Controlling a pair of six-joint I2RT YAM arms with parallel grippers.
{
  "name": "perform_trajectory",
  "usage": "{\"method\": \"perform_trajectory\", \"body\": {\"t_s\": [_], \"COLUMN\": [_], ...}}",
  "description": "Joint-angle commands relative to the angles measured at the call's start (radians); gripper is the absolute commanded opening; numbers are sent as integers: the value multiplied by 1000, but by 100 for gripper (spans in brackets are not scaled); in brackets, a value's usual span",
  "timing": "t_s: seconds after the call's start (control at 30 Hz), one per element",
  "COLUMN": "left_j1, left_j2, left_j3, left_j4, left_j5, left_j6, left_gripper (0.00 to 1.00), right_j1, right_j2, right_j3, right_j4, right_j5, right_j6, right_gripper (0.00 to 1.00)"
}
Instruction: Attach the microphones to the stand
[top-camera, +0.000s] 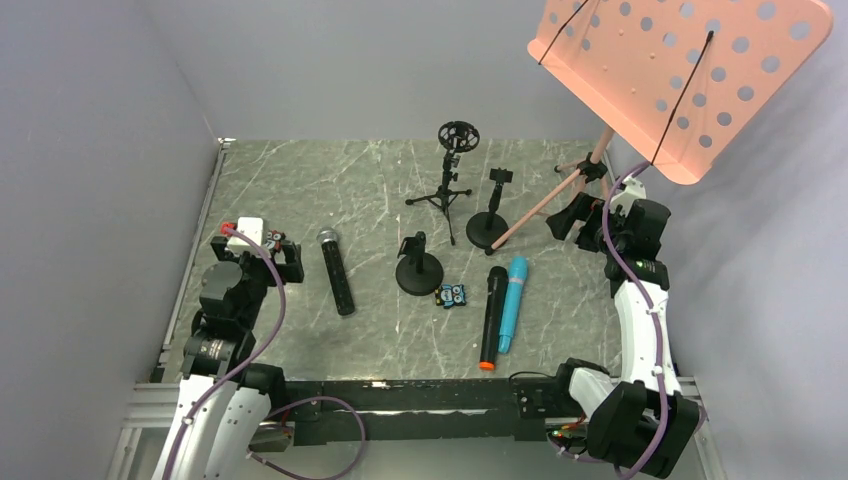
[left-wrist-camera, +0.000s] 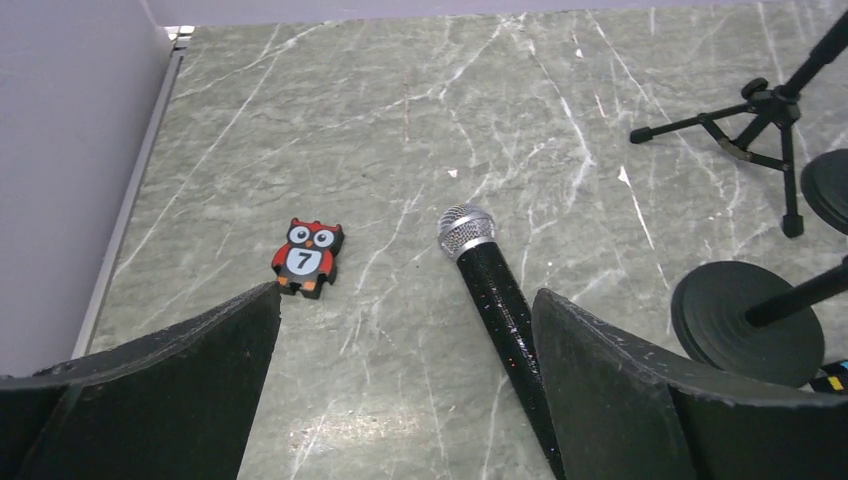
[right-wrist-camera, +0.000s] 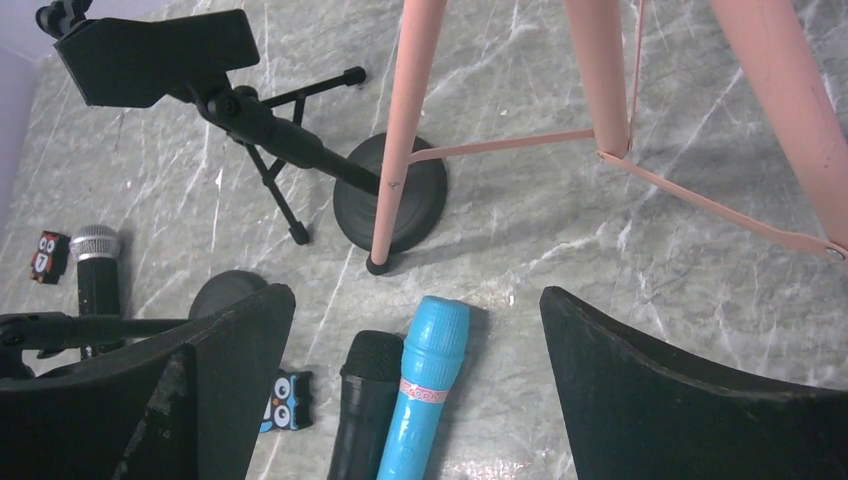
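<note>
Three microphones lie on the marble table (top-camera: 300, 190). The black one with a silver mesh head (top-camera: 336, 272) lies at the left and also shows in the left wrist view (left-wrist-camera: 490, 290), just inside the right finger. The all-black one with an orange end ring (top-camera: 491, 318) and the light blue one (top-camera: 513, 304) lie side by side in the middle. A tripod stand (top-camera: 452, 180) and two round-base stands (top-camera: 418, 268) (top-camera: 492, 222) are upright. My left gripper (top-camera: 257, 245) (left-wrist-camera: 407, 293) is open and empty. My right gripper (top-camera: 578, 205) (right-wrist-camera: 417, 294) is open above the light blue microphone (right-wrist-camera: 425, 390) and the black one (right-wrist-camera: 365, 400).
A pink music stand (top-camera: 680, 70) towers at the back right, its legs (right-wrist-camera: 405, 130) just ahead of my right gripper. A red owl figure (left-wrist-camera: 307, 258) lies by my left finger. A blue owl figure (top-camera: 452, 295) lies by the near round base. Grey walls close the sides.
</note>
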Motion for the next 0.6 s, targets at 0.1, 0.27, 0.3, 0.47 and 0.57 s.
{"method": "perform_trajectory", "body": {"t_s": [0.1,0.27,0.3,0.47,0.57], "left_j1": [2,3,3,3,4], "left_j2": [-6,-18,-20,-6,42], "left_j3": [39,30,29,9,20], "left_j4": [48,69,69,96,98], "left_j5": [157,224,236,359,494], "left_j6": [-19,-33,-42,-218,-418], "left_gripper": [99,99,99,99,99], "right_j1": [-7,-7,-8,-8,-7], "right_j2": [-25,-47,-47,-49,-62], "right_j3": [53,15,2,-33,-43], "right_j4": [15,27,30,-13,-39], "right_j5": [-71,-262,-312,-485,-522], "right_j6": [-8,-150,-184,-377,-451], "right_gripper": [100,100,100,100,100]}}
